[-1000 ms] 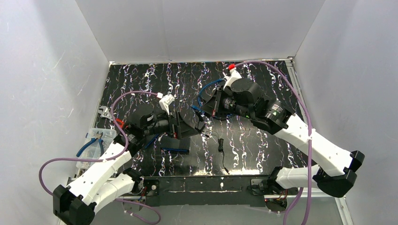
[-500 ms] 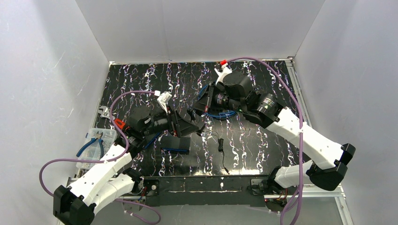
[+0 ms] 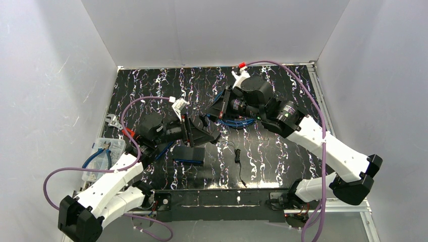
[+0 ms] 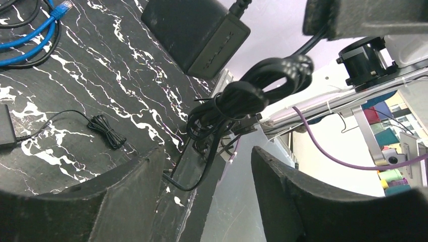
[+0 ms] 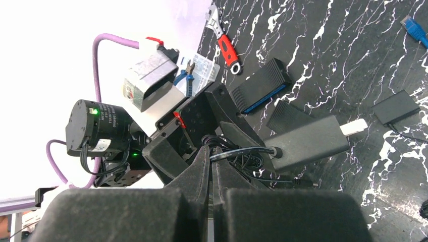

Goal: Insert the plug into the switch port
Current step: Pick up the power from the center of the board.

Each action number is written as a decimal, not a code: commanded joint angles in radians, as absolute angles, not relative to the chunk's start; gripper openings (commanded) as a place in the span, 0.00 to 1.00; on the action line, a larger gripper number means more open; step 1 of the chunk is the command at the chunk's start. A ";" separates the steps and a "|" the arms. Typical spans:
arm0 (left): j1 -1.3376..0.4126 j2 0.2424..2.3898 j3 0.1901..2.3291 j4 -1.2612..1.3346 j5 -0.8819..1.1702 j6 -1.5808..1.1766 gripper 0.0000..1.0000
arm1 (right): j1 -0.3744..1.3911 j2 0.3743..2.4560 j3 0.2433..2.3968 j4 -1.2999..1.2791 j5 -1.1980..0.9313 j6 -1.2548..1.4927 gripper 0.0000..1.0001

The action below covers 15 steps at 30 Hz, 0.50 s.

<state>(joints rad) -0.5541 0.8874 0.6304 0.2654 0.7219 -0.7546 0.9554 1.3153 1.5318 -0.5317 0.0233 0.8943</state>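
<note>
My right gripper (image 5: 210,149) is shut on the black cable of a power adapter (image 5: 307,142), which hangs above the table. Its coiled cable bundle (image 4: 251,92) hangs beside it, and a thin lead ends in the small barrel plug (image 5: 305,182). My left gripper (image 4: 208,151) is open. In the right wrist view its fingers (image 5: 166,151) stand on either side of the bundle without pinching it. The switch (image 3: 189,154), a flat black box with a blue edge, lies on the table under the left gripper (image 3: 208,132). In the top view the right gripper (image 3: 216,114) nearly meets the left one.
A blue network cable (image 3: 235,121) lies coiled under the right wrist. A small black adapter with a thin tied cord (image 3: 237,154) lies mid-table. A red-handled wrench (image 5: 227,48) and a clear box (image 3: 103,151) holding pliers sit at the left edge.
My right arm swung left and towards the back wall, bringing the adapter cable to the left gripper. The left jaws have stayed open.
</note>
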 commanded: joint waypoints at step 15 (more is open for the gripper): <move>-0.558 0.877 0.643 0.271 0.775 -0.752 0.35 | 0.954 1.247 1.524 -0.423 0.084 0.931 0.01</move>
